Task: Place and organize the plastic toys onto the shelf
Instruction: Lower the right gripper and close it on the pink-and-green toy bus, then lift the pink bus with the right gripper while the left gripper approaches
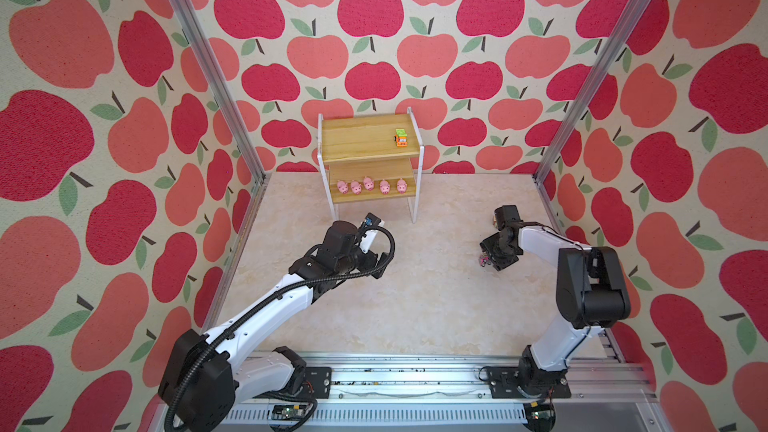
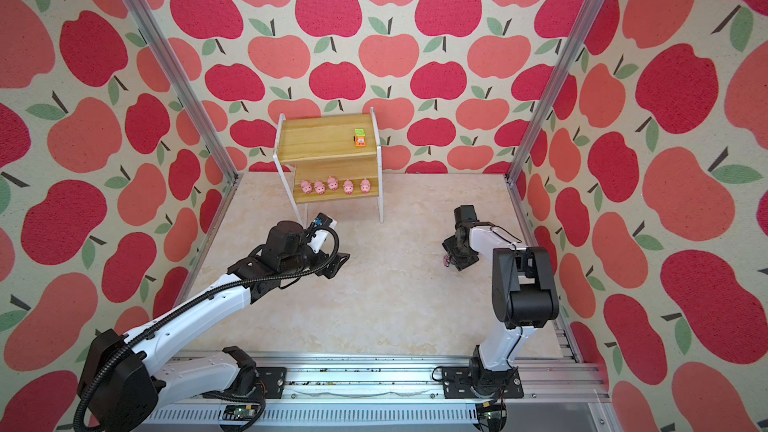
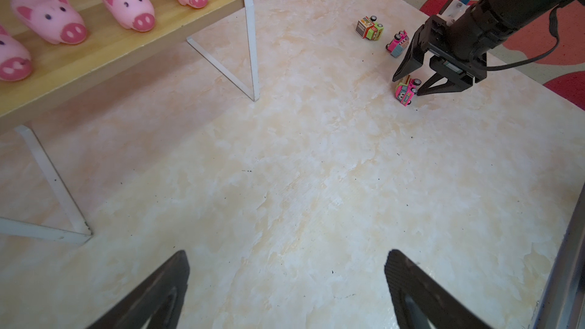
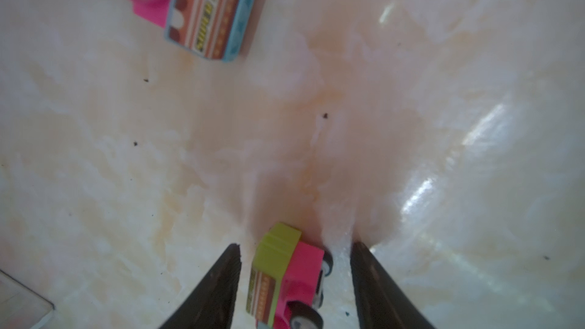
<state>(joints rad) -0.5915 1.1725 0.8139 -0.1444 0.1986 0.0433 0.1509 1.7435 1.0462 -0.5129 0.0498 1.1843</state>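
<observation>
The shelf (image 1: 365,143) stands at the back wall. Several pink pigs (image 1: 369,183) line its lower board, and an orange and green truck (image 1: 401,137) sits on the top board. On the table, a pink and yellow-green truck (image 4: 285,273) lies on its side between the fingers of my right gripper (image 4: 296,245). The jaws are open, with a gap showing on each side of the truck. Two more trucks (image 3: 370,27) (image 3: 398,42) rest just beyond it. My left gripper (image 3: 287,253) hovers open and empty near the shelf's front legs.
The shelf's white legs (image 3: 250,42) stand close to my left arm. Metal frame posts (image 1: 557,151) mark the back corners. A rail (image 1: 415,376) runs along the front edge. Bare marble tabletop (image 1: 415,284) lies between the two arms.
</observation>
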